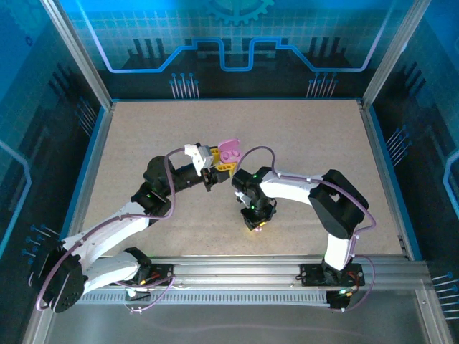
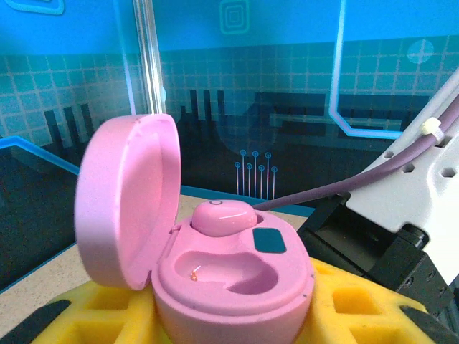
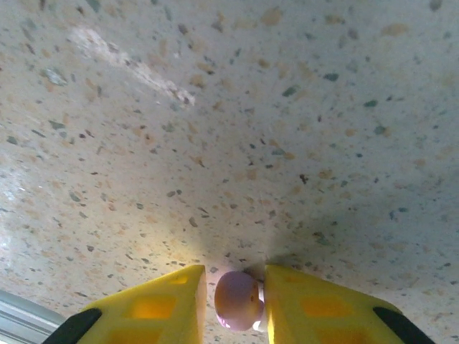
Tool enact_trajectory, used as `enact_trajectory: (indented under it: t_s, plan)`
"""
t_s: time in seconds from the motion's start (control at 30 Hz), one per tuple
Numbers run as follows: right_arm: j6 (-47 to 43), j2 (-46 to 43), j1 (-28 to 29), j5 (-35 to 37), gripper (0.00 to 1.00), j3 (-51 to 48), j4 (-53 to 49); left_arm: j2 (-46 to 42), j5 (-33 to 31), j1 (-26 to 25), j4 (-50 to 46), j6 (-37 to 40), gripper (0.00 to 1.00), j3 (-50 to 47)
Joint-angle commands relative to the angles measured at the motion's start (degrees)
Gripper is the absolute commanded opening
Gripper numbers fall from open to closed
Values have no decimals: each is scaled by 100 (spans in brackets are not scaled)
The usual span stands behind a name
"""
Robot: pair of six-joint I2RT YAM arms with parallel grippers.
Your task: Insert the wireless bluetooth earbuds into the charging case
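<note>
Low over the table [image 3: 215, 107], right claw [image 3: 235, 290] is closing around a pink earbud [image 3: 237, 304]; left claw [image 1: 217, 162] grips the open case [image 2: 129, 201].

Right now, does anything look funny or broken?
Nothing looks broken. The open pink case holds one earbud; its other slot is empty, and the right gripper is closing around a second earbud on the table.

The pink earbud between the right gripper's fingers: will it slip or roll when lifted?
The earbud looks rounded and smooth, so the flat yellow fingers may squeeze it out. Dropped on the table, it would likely roll. It seems tiny, hence probably light.
</note>
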Motion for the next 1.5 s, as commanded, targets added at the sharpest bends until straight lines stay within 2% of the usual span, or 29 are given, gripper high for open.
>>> enact_trajectory:
  t_s: [0.0, 0.5, 0.87, 1.07, 1.23, 1.47]
  plan:
    - [8, 106, 106, 108, 31, 95, -228, 20, -39, -38, 73, 36, 32, 20]
    - [132, 173, 130, 165, 23, 112, -259, 19, -63, -32, 77, 41, 32, -13]
    - [457, -1161, -431, -122, 21, -79, 134, 73, -107, -37, 73, 54, 32, -6]
    - [641, -2086, -1076, -744, 20, -194, 438, 110, -131, -38, 92, 63, 31, -23]
    - [894, -2829, -1640, -1670, 20, -150, 796, 213, -147, -32, 143, 96, 32, -65]
    - [1117, -3365, -1975, -2901, 21, 215, 1101, 402, -127, -36, 284, 89, 32, -110]
